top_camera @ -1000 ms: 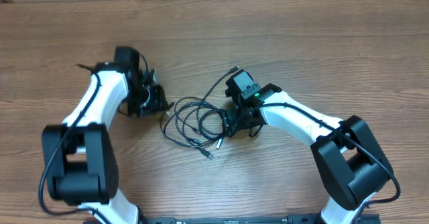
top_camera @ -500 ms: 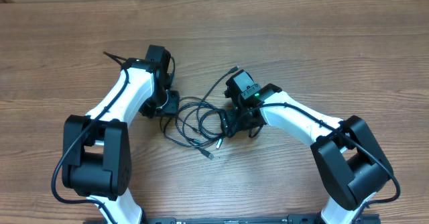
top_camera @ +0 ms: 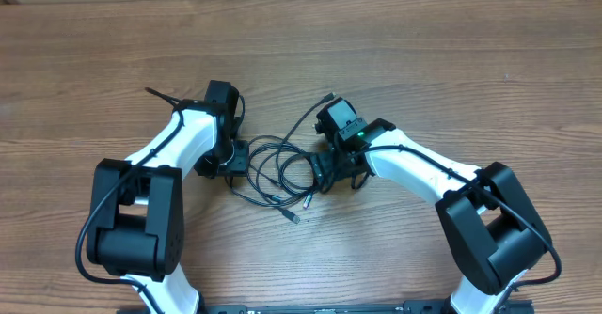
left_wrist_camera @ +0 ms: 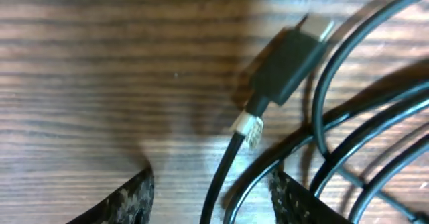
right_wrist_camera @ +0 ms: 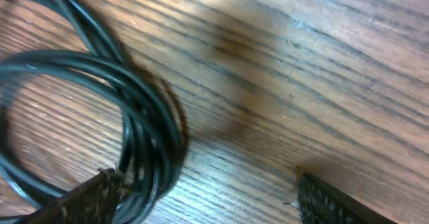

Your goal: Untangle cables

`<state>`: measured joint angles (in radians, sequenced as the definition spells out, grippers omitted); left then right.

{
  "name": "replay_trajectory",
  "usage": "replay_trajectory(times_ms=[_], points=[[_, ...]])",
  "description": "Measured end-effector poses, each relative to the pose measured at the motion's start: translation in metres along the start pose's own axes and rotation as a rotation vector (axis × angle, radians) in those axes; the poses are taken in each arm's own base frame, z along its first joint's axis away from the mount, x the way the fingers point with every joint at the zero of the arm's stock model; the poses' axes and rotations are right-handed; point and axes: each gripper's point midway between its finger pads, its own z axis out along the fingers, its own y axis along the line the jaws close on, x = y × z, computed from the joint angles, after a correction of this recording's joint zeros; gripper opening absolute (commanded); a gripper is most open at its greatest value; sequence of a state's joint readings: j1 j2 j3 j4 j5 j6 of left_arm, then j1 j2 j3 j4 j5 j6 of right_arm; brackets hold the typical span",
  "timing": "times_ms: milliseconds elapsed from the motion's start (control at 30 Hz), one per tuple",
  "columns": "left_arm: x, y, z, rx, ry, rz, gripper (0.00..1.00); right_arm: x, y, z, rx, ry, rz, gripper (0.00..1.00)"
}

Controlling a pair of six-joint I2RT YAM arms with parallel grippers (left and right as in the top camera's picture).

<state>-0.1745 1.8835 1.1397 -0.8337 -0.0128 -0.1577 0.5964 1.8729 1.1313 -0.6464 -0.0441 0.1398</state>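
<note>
Overhead: the cables (top_camera: 273, 173) lie tangled on the table (top_camera: 423, 51), between the left gripper (top_camera: 235, 159) and the right gripper (top_camera: 324, 173). Bare wood on all sides gives room to pull outward

Left wrist: jaws apart, nothing held. The plug (left_wrist_camera: 288, 60) is just ahead and its cord runs between the fingers (left_wrist_camera: 134, 197); I would close on that cord and the loop cable beside it

Right wrist: jaws wide apart, loops beside one finger (right_wrist_camera: 100, 197), nothing gripped

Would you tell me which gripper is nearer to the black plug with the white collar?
Left. The left gripper has the plug just ahead of its fingertips; the right gripper sits across the tangle.
</note>
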Motion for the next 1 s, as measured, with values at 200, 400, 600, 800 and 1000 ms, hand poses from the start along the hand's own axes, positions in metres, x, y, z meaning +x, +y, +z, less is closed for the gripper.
replay_trajectory(times_ms=[200,400,600,800,1000], points=[[-0.005,0.0,0.001,0.002,-0.051,-0.028,0.57,0.0,-0.001,0.001,0.008,-0.005,-0.012,0.83],[-0.005,0.0,0.0,0.003,-0.054,-0.028,0.57,-0.006,-0.003,0.007,0.058,-0.032,-0.039,0.83],[-0.006,0.006,0.0,-0.03,-0.06,-0.078,0.65,-0.014,-0.011,0.011,0.126,-0.04,0.013,0.83],[0.003,0.057,-0.006,-0.227,-0.059,-0.305,0.79,-0.014,-0.014,0.011,0.143,-0.041,0.066,0.84],[0.02,0.119,-0.005,-0.197,0.001,-0.585,0.8,-0.015,-0.017,0.01,0.155,-0.045,0.118,0.84]])
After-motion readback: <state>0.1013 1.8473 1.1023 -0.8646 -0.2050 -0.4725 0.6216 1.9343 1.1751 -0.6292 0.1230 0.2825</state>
